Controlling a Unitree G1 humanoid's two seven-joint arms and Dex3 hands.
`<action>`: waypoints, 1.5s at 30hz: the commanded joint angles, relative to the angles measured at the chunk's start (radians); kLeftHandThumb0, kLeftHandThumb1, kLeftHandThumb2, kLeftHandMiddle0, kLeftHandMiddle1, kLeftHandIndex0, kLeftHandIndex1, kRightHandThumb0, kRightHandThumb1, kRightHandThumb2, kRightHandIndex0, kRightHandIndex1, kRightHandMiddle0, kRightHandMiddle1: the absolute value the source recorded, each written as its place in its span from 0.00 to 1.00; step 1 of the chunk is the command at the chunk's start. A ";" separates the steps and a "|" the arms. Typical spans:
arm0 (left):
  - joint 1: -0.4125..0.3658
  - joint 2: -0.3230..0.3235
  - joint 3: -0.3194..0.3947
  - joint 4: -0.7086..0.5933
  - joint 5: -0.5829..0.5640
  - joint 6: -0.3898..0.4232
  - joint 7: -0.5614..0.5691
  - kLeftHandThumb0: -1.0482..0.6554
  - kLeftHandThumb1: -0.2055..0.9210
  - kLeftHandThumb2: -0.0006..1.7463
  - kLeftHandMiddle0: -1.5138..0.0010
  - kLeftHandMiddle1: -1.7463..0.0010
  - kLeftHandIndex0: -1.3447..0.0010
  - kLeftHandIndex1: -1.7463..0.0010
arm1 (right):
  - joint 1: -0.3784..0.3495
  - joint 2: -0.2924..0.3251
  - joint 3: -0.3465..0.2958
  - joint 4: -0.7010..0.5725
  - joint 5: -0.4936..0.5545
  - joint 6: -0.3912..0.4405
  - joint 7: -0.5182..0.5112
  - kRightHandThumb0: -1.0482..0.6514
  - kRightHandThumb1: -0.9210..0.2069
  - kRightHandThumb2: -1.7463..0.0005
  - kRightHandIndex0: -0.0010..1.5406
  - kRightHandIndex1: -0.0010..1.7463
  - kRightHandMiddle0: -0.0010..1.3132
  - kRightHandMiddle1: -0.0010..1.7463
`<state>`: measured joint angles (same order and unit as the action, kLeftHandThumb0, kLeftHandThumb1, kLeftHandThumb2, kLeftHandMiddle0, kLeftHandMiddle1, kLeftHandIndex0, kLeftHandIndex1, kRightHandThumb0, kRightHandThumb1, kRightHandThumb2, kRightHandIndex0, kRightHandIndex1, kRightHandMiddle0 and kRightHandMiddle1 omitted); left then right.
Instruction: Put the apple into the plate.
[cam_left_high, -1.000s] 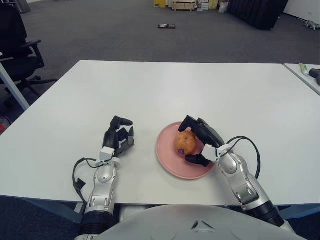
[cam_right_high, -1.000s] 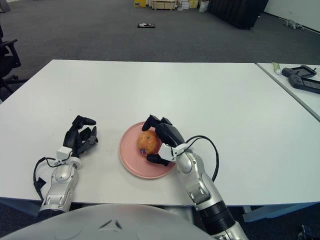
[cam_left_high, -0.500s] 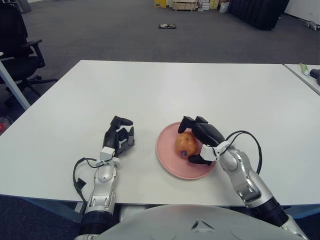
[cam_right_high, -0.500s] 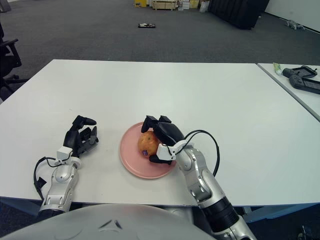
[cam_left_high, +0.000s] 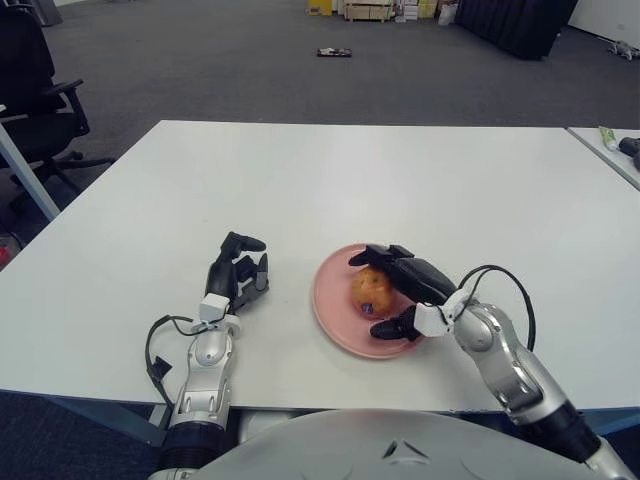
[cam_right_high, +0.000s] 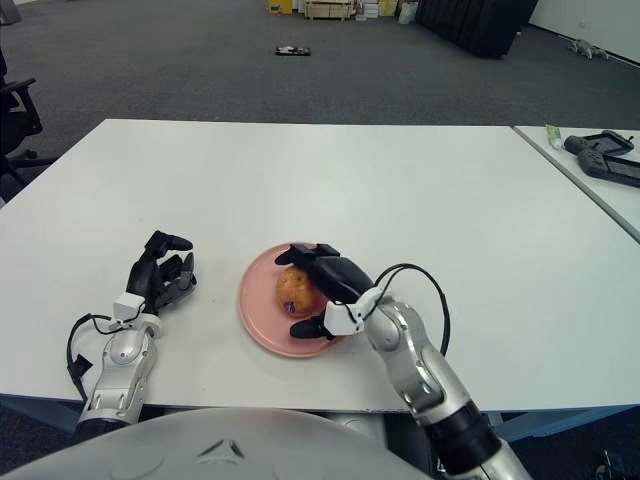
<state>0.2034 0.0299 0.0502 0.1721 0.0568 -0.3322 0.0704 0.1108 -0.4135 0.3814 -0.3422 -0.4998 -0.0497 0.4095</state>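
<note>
My right hand (cam_left_high: 400, 290) has just spread its fingers off the apple (cam_left_high: 368, 288), leaving it sitting in the plate (cam_left_high: 335, 318); placement looks done.

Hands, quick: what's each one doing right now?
Right hand: fingers around the apple on the pink plate, grip cannot be told.
Left hand: curled, holding nothing, left of the plate.

Silver arms, black three-finger right hand (cam_left_high: 398, 287), left hand (cam_left_high: 238, 273), black wrist cables.
</note>
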 joint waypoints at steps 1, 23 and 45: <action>-0.011 0.003 0.003 0.015 0.005 -0.001 0.005 0.39 0.76 0.51 0.44 0.00 0.73 0.00 | -0.016 -0.017 -0.030 -0.034 0.066 -0.007 0.041 0.01 0.21 0.72 0.00 0.00 0.00 0.02; -0.005 -0.003 0.001 -0.005 0.016 0.031 0.017 0.39 0.77 0.51 0.42 0.00 0.73 0.00 | 0.091 -0.004 -0.237 -0.123 0.590 -0.018 0.188 0.08 0.26 0.79 0.00 0.00 0.00 0.00; -0.005 0.002 0.002 0.012 0.004 -0.006 0.007 0.39 0.76 0.52 0.44 0.00 0.73 0.00 | 0.161 0.421 -0.426 0.301 0.473 -0.338 -0.430 0.20 0.01 0.57 0.28 0.77 0.13 0.89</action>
<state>0.2035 0.0275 0.0482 0.1716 0.0626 -0.3322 0.0810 0.2616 -0.0321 -0.0216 -0.0810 0.0150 -0.3532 0.0594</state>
